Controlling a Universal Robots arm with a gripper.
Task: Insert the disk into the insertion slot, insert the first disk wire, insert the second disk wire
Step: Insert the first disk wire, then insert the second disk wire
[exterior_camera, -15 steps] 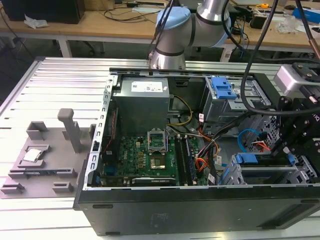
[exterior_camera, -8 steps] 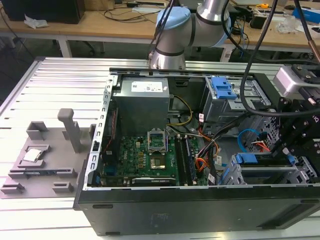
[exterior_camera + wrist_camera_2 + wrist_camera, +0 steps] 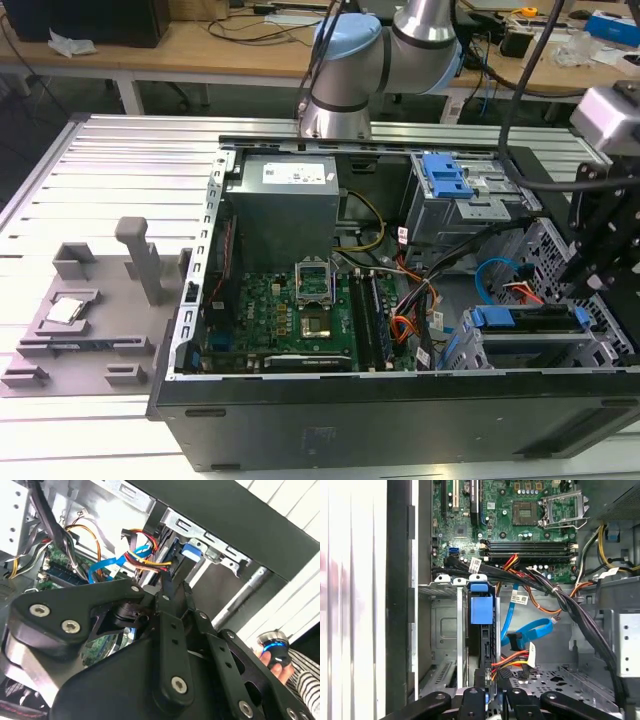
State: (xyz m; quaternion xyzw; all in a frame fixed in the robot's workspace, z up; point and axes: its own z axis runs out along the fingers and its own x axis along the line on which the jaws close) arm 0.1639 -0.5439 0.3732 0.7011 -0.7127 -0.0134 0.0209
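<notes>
Flat silver-grey hard disk in its bright blue plastic caddy [image 3: 481,612] sits pushed into the insertion slot [image 3: 545,350], the shallow bay of the light-grey perforated sheet-metal cage at the lower front corner of the open black steel PC case [image 3: 400,420]. So step 1 looks done.

Black multi-link end effector [image 3: 173,582] hangs right behind the disk's rear edge. Fingers are drawn nearly together and, as far as I can judge, hold nothing, clear of the black plug of the red-orange-yellow-black wire bundle [image 3: 512,659], prob. the first disk wire. The plug is touching or just off the drive's back; can't tell which. The flat bright-blue data cable [image 3: 530,630] dangles loose just beside, its plug free.

Handling: the bundle is soft and springy and will tug sideways, so hold by the stiff plug body, not the leads. The plug is small and keyed w/ fragile plastic, so push straight, no twist. The disk is heavy-ish and rigid, and the caddy rails carry it.

Room is tight: cage wall on one side, thick black cable loom across, green motherboard [image 3: 290,315] near. The case lies on a ribbed aluminium table [image 3: 120,160] w/ a grey plastic fixture tray [image 3: 80,330] at the exterior view's left; wooden workbenches [image 3: 200,45] behind
</notes>
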